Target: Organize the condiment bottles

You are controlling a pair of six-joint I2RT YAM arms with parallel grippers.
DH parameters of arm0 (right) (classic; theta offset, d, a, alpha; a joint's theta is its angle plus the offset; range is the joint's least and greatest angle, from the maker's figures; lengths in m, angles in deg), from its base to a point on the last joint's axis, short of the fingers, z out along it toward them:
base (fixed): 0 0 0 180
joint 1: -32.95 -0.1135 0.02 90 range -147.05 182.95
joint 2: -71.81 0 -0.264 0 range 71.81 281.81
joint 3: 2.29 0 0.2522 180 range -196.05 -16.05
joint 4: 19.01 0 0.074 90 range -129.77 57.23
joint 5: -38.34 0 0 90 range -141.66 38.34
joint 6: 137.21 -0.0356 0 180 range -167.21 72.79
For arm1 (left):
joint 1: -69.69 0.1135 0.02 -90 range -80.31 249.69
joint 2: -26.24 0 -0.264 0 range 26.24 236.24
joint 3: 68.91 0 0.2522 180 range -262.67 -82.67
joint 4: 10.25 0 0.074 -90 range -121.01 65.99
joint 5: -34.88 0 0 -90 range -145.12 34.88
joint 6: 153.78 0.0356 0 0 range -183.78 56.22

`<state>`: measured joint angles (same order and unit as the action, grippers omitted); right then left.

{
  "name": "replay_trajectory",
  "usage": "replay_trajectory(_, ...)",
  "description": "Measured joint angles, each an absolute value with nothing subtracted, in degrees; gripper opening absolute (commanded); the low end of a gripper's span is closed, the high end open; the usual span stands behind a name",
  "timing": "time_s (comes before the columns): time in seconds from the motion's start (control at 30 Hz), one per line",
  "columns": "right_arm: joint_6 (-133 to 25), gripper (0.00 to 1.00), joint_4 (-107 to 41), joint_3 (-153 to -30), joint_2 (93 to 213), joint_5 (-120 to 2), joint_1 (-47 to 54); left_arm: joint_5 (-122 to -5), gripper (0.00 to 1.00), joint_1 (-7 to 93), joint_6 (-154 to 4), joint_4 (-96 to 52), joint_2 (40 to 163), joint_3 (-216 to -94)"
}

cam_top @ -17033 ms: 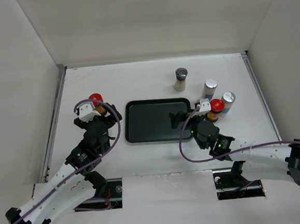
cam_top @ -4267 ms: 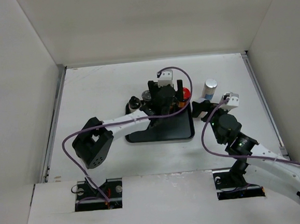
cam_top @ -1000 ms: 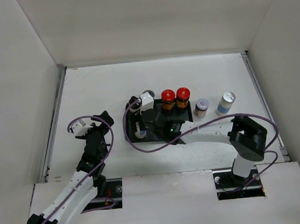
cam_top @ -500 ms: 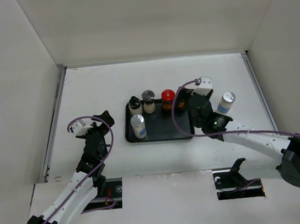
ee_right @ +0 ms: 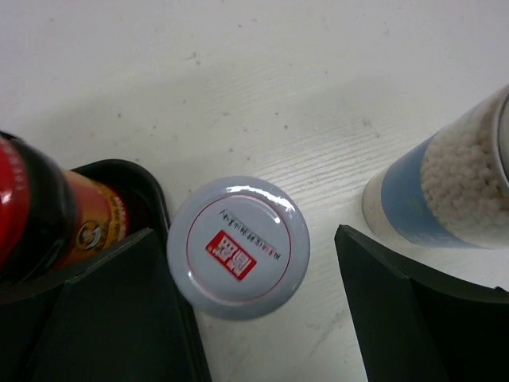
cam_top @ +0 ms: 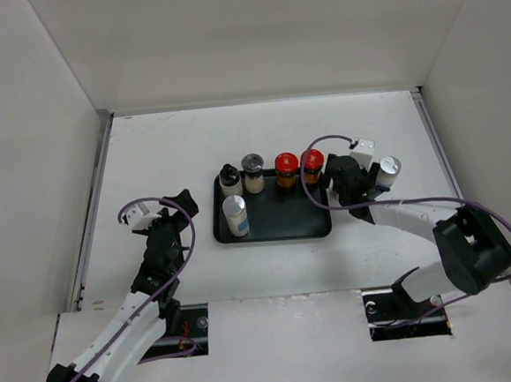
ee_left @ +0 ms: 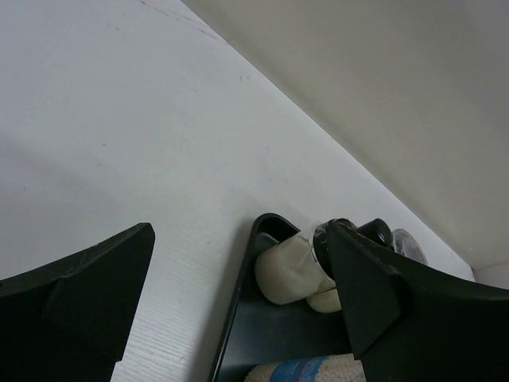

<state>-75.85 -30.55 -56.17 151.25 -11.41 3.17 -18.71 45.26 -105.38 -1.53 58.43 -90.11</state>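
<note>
The black tray (cam_top: 281, 229) holds a dark-capped cream jar (cam_top: 229, 177), a grey-capped cream jar (cam_top: 253, 169), two red-capped jars (cam_top: 286, 168) (cam_top: 312, 164) and a silver-topped blue-label jar (cam_top: 235, 215). My right gripper (cam_top: 342, 187) is open just right of the tray. In the right wrist view its fingers (ee_right: 245, 232) straddle the grey lid with a red mark (ee_right: 238, 247) of a jar standing on the table, without touching it. Another blue-label jar (cam_top: 387, 170) (ee_right: 445, 191) stands further right. My left gripper (cam_top: 181, 201) (ee_left: 238, 231) is open and empty, left of the tray.
White walls close in the table on the left, back and right. In the left wrist view the tray's corner (ee_left: 253, 239), the cream jars (ee_left: 294, 267) and the blue-label jar (ee_left: 294, 370) lie ahead. A red-capped jar (ee_right: 48, 215) stands in the tray corner (ee_right: 151, 183).
The second red-capped jar now stands free on the tray's back right. My right gripper has moved right, off the tray, over the lidded jar. The left arm has moved lower.
</note>
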Motion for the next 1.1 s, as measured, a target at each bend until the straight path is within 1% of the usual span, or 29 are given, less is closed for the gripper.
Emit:
replay_trajectory(0.03, -75.91, 0.91, -29.72, -56.19, 152.32, -12.15, 3.96, -18.78, 0.91, 45.26, -105.38, -1.40, 58.62, -90.11)
replay_trajectory(0.13, -76.40, 0.67, -27.49, -56.19, 155.23, -13.88, 5.71, -19.08, 0.91, 45.26, -105.38, -0.90, 59.13, -90.11)
replay_trajectory(0.2, -76.20, 0.59, -26.09, -56.08, 155.84, -13.77, 5.97, -19.35, 0.91, 45.26, -105.38, -0.66, 59.21, -90.11)
replay_trajectory(0.23, -76.22, 0.58, -25.67, -55.79, 155.58, -13.77, 5.99, -19.39, 0.91, 45.26, -105.38, -0.59, 59.21, -90.11)
replay_trajectory(0.33, -75.74, 0.57, -25.72, -53.59, 152.89, -13.05, 4.90, -19.43, 0.91, 45.26, -105.38, -0.28, 59.43, -90.11)
replay_trajectory(0.4, -74.52, 0.57, -27.71, -52.10, 148.98, -11.60, 2.85, -19.46, 0.91, 45.15, -105.36, -0.26, 59.48, -90.11)
replay_trajectory(0.53, -72.35, 0.58, -31.68, -52.10, 139.23, -8.06, -4.78, -19.50, 0.91, 44.87, -105.36, 0.15, 59.80, -90.11)
replay_trajectory(0.63, -72.16, 0.59, -32.30, -54.83, 137.46, -7.47, -11.73, -19.61, 0.91, 44.87, -105.34, 0.46, 60.31, -90.11)
replay_trajectory(0.73, -72.31, 0.59, -30.50, -59.23, 142.75, -8.63, -18.44, -19.61, 0.91, 44.87, -105.34, 0.65, 60.79, -90.11)
replay_trajectory(0.87, -72.26, 0.62, -26.57, -64.58, 154.29, -11.82, -24.54, -19.61, 0.91, 44.87, -105.34, 0.63, 60.50, -90.11)
replay_trajectory(0.97, -71.78, 0.62, -24.82, -65.74, 159.62, -13.46, -27.12, -19.61, 0.91, 44.87, -105.34, 0.65, 59.98, -90.11)
replay_trajectory(1.1, -71.37, 0.63, -24.30, -65.96, 163.64, -13.81, -27.93, -19.61, 0.91, 44.87, -105.34, 0.65, 59.78, -90.11)
